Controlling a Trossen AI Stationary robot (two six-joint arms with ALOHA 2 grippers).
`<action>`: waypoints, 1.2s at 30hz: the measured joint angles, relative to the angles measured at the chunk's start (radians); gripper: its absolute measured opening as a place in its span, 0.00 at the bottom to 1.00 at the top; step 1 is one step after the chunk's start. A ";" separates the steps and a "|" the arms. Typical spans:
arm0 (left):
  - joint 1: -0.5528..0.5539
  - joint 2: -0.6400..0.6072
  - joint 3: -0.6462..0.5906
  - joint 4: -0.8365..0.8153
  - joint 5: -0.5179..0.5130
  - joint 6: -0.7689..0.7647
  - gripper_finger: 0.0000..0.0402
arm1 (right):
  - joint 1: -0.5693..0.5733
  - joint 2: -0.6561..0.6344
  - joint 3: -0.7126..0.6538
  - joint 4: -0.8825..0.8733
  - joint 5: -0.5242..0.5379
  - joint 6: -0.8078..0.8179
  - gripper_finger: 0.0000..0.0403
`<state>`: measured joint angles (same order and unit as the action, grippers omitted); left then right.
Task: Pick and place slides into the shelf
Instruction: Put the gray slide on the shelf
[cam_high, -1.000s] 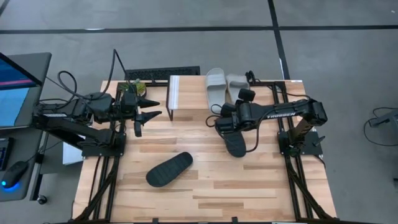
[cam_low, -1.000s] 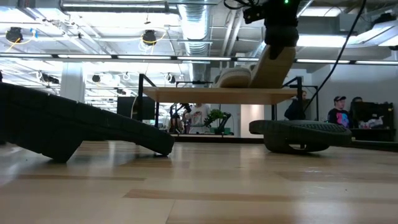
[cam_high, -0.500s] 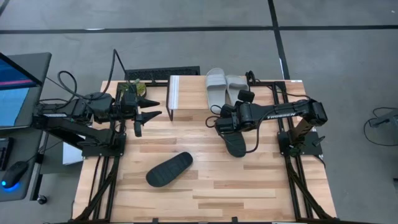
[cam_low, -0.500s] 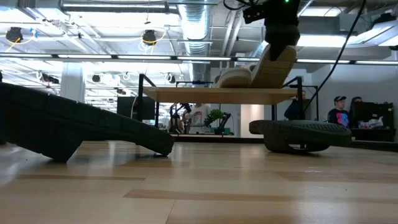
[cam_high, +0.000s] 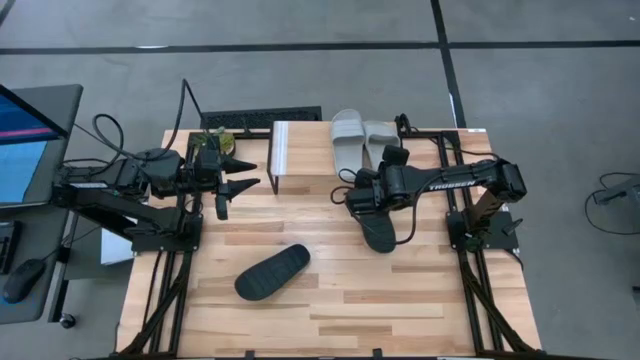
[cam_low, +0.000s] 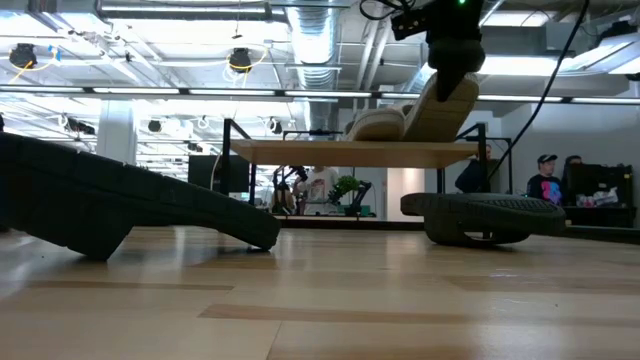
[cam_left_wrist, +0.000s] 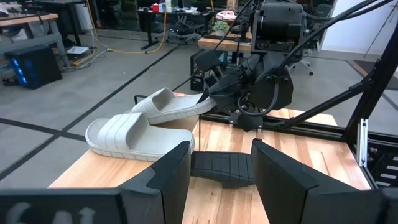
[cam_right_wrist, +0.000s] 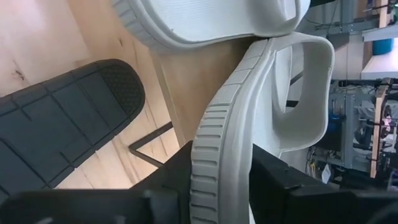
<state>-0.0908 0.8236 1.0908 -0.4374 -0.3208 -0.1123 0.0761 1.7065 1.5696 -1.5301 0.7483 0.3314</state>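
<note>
Overhead view: shelf (cam_high: 330, 156) stands at the table's (cam_high: 330, 300) far edge, two light grey slides lying side by side on its plank. The inner grey slide (cam_high: 347, 138) lies flat; the outer grey slide (cam_high: 379, 134) has its near end at the right gripper (cam_high: 358, 190), which sits at the shelf's near edge. One black slide (cam_high: 381, 232) lies on the table just below that arm, the other black slide (cam_high: 272, 273) sole-up toward the table's middle. The left gripper (cam_high: 243, 173) hovers near the shelf's left end, fingers parted, holding nothing.

Low view: the outer grey slide (cam_low: 443, 105) stands tilted on the plank (cam_low: 350, 152), its raised end under the right gripper.

Left wrist view: both grey slides rest on the plank, the right gripper (cam_left_wrist: 211, 93) at the farther one's sole edge.

Right wrist view: the outer grey slide's ribbed sole edge (cam_right_wrist: 217, 155) sits between the right gripper's fingers (cam_right_wrist: 283, 180), which flank it closely; whether they press on it, I cannot tell.
</note>
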 joint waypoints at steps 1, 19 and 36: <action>0.000 0.000 0.000 0.000 0.000 0.000 0.39 | 0.000 0.000 0.000 0.000 -0.001 -0.002 0.29; 0.000 0.000 0.000 0.000 0.000 -0.004 0.39 | 0.000 0.000 0.000 0.054 -0.101 -0.043 0.50; 0.000 0.000 0.000 0.000 0.001 -0.006 0.39 | -0.048 0.000 0.000 0.108 -0.201 -0.140 0.60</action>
<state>-0.0910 0.8238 1.0908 -0.4370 -0.3202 -0.1188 0.0282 1.7069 1.5696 -1.4225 0.5474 0.1912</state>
